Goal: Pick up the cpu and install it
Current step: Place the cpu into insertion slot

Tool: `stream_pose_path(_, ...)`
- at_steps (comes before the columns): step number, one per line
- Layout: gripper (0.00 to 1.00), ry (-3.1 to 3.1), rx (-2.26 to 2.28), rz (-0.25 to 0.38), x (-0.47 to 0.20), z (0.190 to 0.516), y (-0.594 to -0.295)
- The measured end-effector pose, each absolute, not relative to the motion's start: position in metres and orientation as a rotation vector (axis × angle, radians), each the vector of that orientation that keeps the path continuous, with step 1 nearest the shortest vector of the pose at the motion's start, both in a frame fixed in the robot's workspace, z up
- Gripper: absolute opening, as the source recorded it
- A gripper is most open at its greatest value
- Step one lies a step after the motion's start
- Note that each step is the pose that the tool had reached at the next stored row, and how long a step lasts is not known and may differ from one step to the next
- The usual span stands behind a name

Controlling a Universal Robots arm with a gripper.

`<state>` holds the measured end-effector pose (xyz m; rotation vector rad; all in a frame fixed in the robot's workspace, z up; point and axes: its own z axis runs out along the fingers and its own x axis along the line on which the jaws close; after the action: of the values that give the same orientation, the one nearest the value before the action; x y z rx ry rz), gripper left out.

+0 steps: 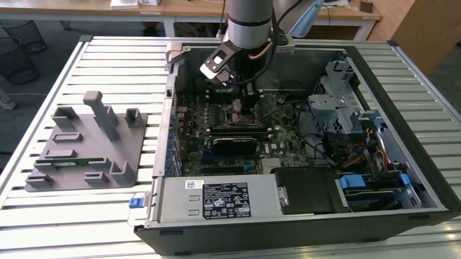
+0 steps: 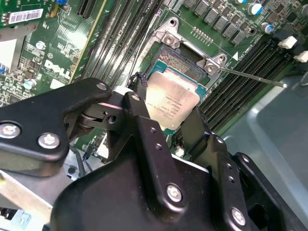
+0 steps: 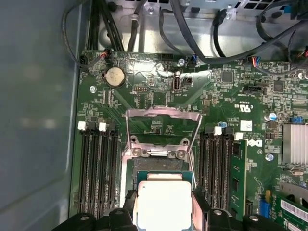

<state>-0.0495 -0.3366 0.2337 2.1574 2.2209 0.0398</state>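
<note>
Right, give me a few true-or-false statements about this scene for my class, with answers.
1. The gripper is shut on the cpu. True.
2. The frame is closed over the socket. False: it stands swung open.
3. The cpu lies on the fixture. False: it is in the gripper, over the socket.
4. A memory stick lies on the fixture. True.

Faint print is borne on the chip [image 2: 171, 103], white lettering on the green board [image 2: 57, 67], and a printed label [image 1: 224, 200] on the metal box [image 1: 180, 208].
</note>
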Motion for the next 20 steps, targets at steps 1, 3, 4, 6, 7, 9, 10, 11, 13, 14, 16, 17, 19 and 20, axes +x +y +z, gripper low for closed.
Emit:
stream_pose_path(1, 0.53, 2.221, 2.157, 0.040, -0.050, 0.232, -0.336)
stream_pose_path(3, 0.53, 2.221, 2.158, 0.040, -0.050, 0.229, -0.336)
stream_pose_path(4, 0.53, 2.221, 2.158, 0.040, -0.050, 0.227, -0.336)
stream_pose_path(6, 0.53, 2.221, 2.157, 0.040, -0.050, 0.224, -0.335)
stream_pose_path(7, 0.53, 2.221, 2.157, 0.040, -0.049, 0.222, -0.334)
stream_pose_path(9, 0.53, 2.220, 2.158, 0.040, -0.049, 0.219, -0.333)
stream_pose_path(10, 0.53, 2.219, 2.159, 0.040, -0.049, 0.217, -0.333)
stream_pose_path(11, 0.53, 2.218, 2.160, 0.040, -0.049, 0.216, -0.333)
stream_pose_path(13, 0.53, 2.217, 2.162, 0.040, -0.049, 0.214, -0.333)
stream_pose_path(14, 0.53, 2.216, 2.162, 0.040, -0.049, 0.213, -0.333)
stream_pose_path(16, 0.53, 2.213, 2.165, 0.040, -0.049, 0.211, -0.333)
stream_pose_path(17, 0.53, 2.211, 2.167, 0.039, -0.049, 0.210, -0.333)
stream_pose_path(19, 0.53, 2.206, 2.173, 0.039, -0.050, 0.208, -0.333)
stream_pose_path(20, 0.53, 2.201, 2.177, 0.039, -0.050, 0.207, -0.333)
